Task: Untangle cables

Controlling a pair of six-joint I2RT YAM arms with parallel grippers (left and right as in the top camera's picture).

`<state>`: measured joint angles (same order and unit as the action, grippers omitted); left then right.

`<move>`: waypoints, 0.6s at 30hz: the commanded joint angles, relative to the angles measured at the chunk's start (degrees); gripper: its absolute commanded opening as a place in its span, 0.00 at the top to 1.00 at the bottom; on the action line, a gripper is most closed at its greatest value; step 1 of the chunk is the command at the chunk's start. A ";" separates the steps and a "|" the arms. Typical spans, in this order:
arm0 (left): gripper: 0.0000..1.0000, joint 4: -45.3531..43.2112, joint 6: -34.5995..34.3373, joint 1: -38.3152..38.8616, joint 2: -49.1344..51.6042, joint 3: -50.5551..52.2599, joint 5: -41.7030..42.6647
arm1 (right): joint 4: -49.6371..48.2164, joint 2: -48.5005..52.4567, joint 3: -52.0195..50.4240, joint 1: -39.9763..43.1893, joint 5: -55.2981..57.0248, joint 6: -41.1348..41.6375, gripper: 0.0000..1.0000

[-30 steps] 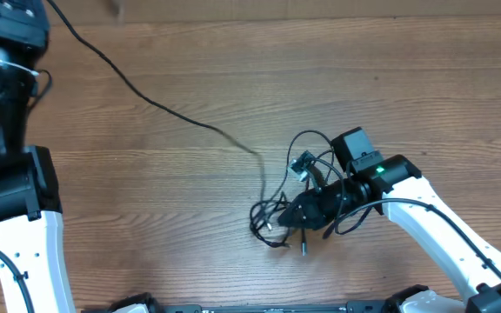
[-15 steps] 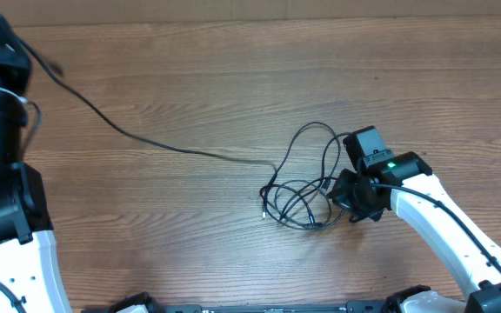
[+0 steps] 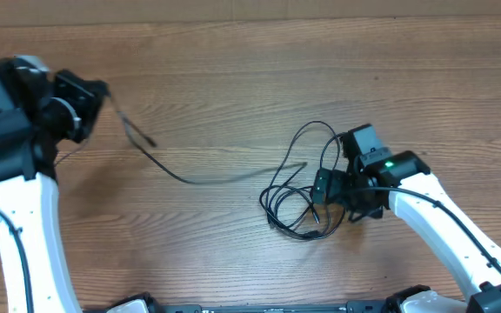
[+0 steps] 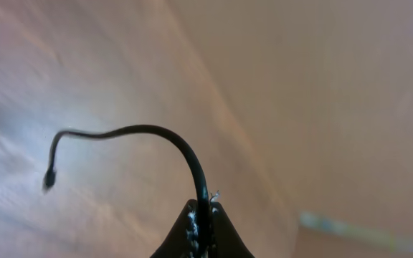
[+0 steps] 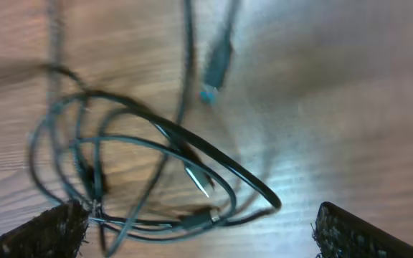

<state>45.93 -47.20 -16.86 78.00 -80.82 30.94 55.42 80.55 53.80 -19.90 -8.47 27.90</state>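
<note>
Left gripper [image 4: 201, 215] is pinched shut on a single cable [image 3: 207, 178], far out to the left of the tangle [image 3: 294, 209]. It grips close to the cable's end, and a short tail curls past the fingers to a small plug end [image 4: 49, 179]. That's a thin purchase: a hard pull away from the tangle could likely slide the cord right out of the jaws.

Moving right, the cable sags across the bare wooden table [image 3: 233, 69] and runs into the tangle's upper left edge. Whether it is threaded through those loops or only lying across them can't be told from above. If it is threaded, more pull from the left would probably cinch the knot or drag the whole bundle along, because nothing pins it down.

At the tangle itself, several loops overlap, with one tall loop standing off above it.

Right gripper [image 5: 199, 218] sits at the tangle's right edge, jaws spread wide and holding nothing, loops lying between its fingers in the blurred wrist view. Closing there risks catching several strands at once, including the loose plug [image 5: 217, 68] just beyond the loops. The stacked loops are what stand in the way of a clean single-strand pick.
</note>
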 commanded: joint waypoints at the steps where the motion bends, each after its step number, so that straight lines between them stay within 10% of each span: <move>1: 0.96 2.43 7.17 3.23 2.23 -0.39 5.75 | -1.29 -0.17 6.67 0.02 0.35 -8.55 0.01; 8: 0.96 1.11 10.03 7.52 5.31 -0.39 5.70 | -5.14 -0.17 9.94 -2.71 -21.29 -27.17 0.05; 18: 0.96 -1.29 10.73 7.39 6.47 -0.39 -2.86 | -3.67 -0.20 9.99 -4.15 -26.47 -31.43 0.01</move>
<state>44.34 -34.61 -9.41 83.72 -80.82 32.97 52.29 80.53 63.09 -24.01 -32.36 -0.80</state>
